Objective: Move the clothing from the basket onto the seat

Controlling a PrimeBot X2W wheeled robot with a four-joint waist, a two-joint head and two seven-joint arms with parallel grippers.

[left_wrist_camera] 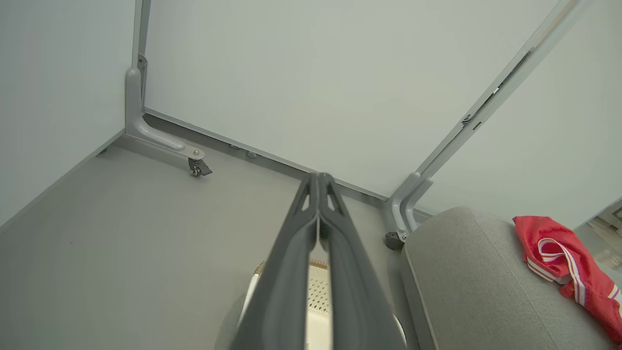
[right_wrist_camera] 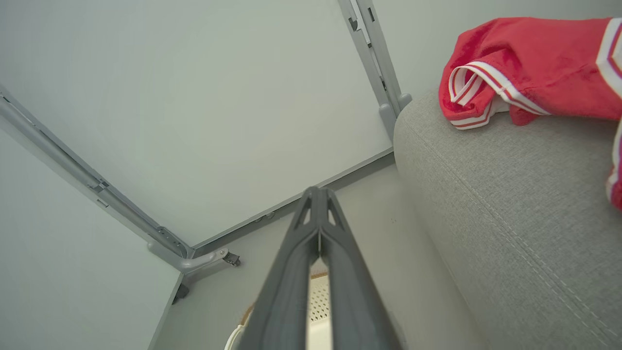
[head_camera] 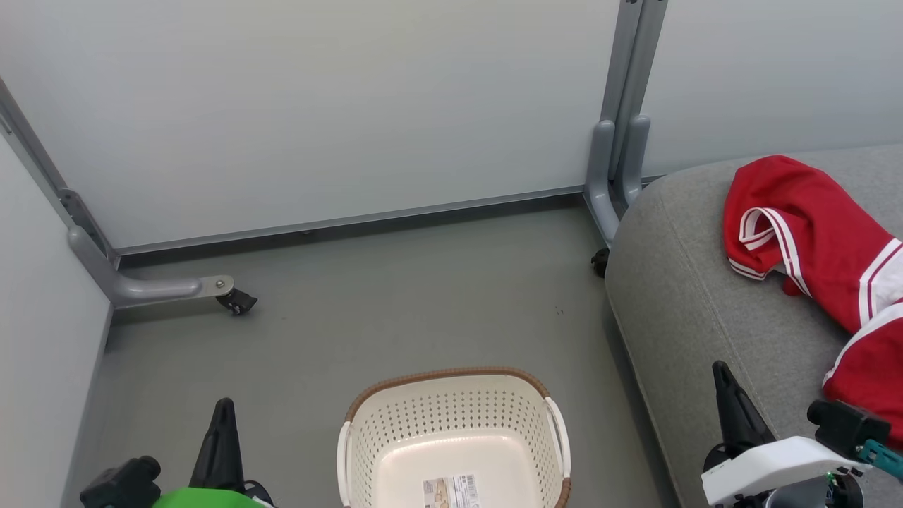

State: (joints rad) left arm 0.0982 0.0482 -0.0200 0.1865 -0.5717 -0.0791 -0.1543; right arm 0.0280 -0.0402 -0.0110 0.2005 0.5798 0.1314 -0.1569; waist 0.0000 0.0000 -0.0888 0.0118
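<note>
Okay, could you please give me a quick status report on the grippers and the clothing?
Left gripper shut, empty. Right gripper shut, empty. Clothing lying on the seat; basket shows just a label inside. No obstruction seen.

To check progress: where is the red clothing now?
In the head view, the clothing lies on the seat at the right, away from the basket.

A smooth cream plastic basket, perforated, with woven-look brown rim. Beside the right gripper, matt and dark, a coarse-woven grey fabric seat bears soft red cloth clothing.
</note>
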